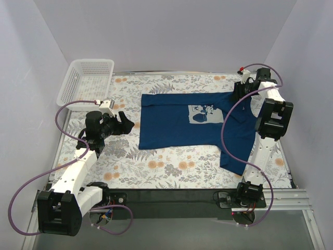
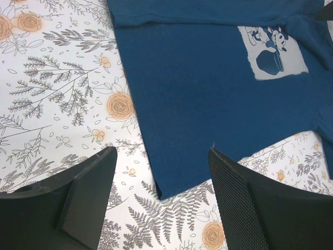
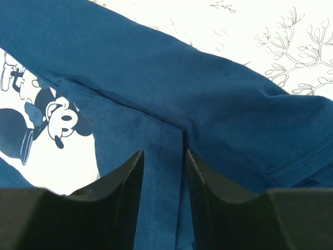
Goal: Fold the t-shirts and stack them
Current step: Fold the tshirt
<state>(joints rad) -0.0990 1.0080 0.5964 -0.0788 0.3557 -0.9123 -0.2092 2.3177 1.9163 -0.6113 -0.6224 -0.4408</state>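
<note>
One navy t-shirt (image 1: 174,125) lies sideways on the floral table, its pale mouse print (image 1: 202,113) facing up. One part trails toward the near right (image 1: 234,156). My left gripper (image 1: 128,125) hovers open just left of the shirt's left edge. In the left wrist view that gripper (image 2: 162,152) holds nothing, and the shirt's corner (image 2: 164,190) lies between its fingers, below them. My right gripper (image 1: 238,95) is at the shirt's far right end. In the right wrist view this gripper (image 3: 164,152) stands narrowly open over a folded seam of the t-shirt (image 3: 208,104).
A white mesh basket (image 1: 86,78) stands at the far left corner, off the cloth. Purple cables loop around both arms. The right arm's upper link (image 1: 271,120) hangs over the table's right edge, beside the shirt.
</note>
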